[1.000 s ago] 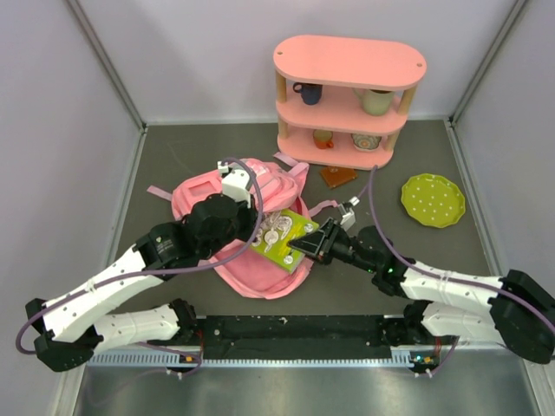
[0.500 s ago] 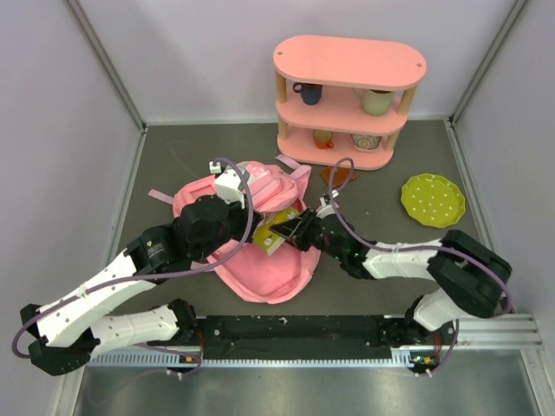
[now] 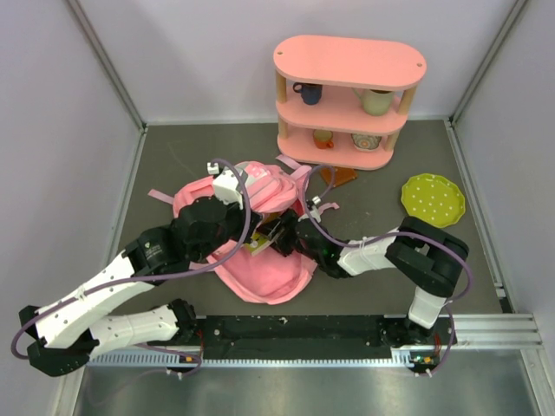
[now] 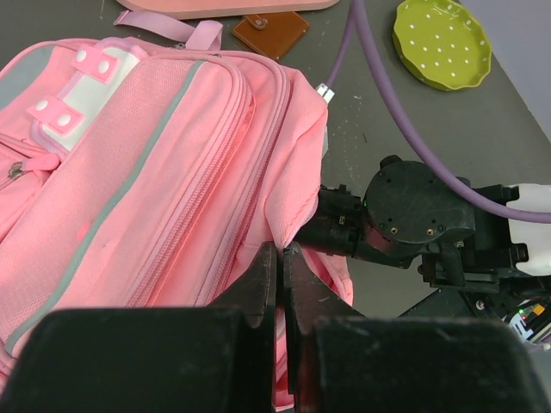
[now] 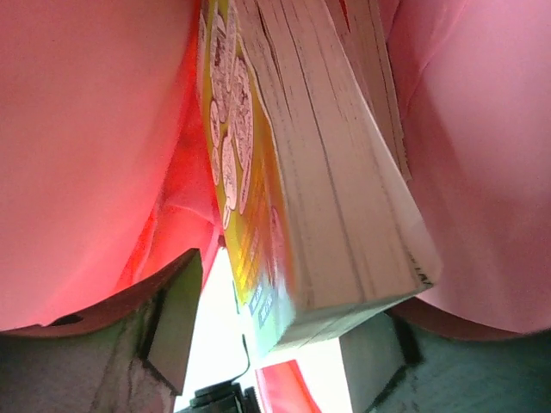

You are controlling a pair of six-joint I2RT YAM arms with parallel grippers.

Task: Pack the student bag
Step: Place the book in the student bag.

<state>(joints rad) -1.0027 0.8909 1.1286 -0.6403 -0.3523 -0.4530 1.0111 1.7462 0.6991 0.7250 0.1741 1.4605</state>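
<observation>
The pink student bag lies open in the middle of the table. My left gripper is shut on the fabric edge of the bag's opening and holds it up. A thick book with a yellow-green cover is almost wholly inside the bag. My right gripper reaches into the opening. In the right wrist view the book stands between the parted fingers of my right gripper, with a gap on its cover side. Pink lining surrounds it.
A pink three-tier shelf with cups stands at the back. A green dotted plate lies at the right and a flat brown item in front of the shelf. Grey walls close in three sides.
My right gripper has pushed the book leftward from the bag's flap into the opening, and its jaws have parted. The left gripper has kept its hold on the bag's edge.
</observation>
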